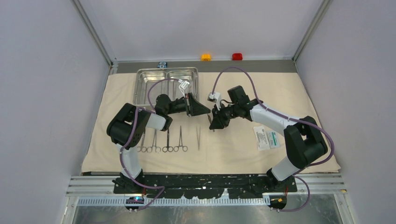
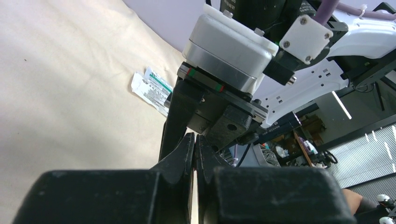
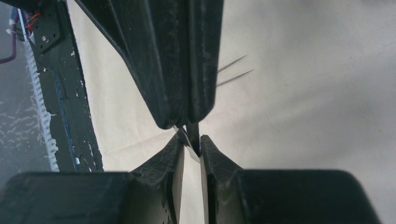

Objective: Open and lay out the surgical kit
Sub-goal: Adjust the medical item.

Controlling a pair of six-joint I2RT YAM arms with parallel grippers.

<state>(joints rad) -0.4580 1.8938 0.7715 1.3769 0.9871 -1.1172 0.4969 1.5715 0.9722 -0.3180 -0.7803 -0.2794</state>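
Beige cloth [image 1: 299, 100] lies spread flat over most of the bench, between plain pale walls. A steel tray [image 1: 166, 69] with two compartments sits on the cloth's far left part. Near the front edge, ring-handled instruments [image 1: 161, 142] lie side by side in a row with their rings toward the arm bases. Tweezers [image 1: 198, 138] lie just to their right, apart from them. A white-and-green packet [image 1: 266, 138] lies flat on the right half of the cloth, close to the right arm.

Both arms reach to the middle and meet above the cloth, between the tray and the row. The left pincer [image 2: 194, 149] has its jaws pressed together, and a thin dark tool [image 3: 194, 135] pokes out from between its tips. The right pincer [image 3: 192, 147] faces it tip to tip. Its jaws stand a little apart on either side of that tool, and whether they press on it cannot be told.

An orange button [image 1: 206, 57] and a red button [image 1: 237, 56] sit on the far ledge beyond the cloth.
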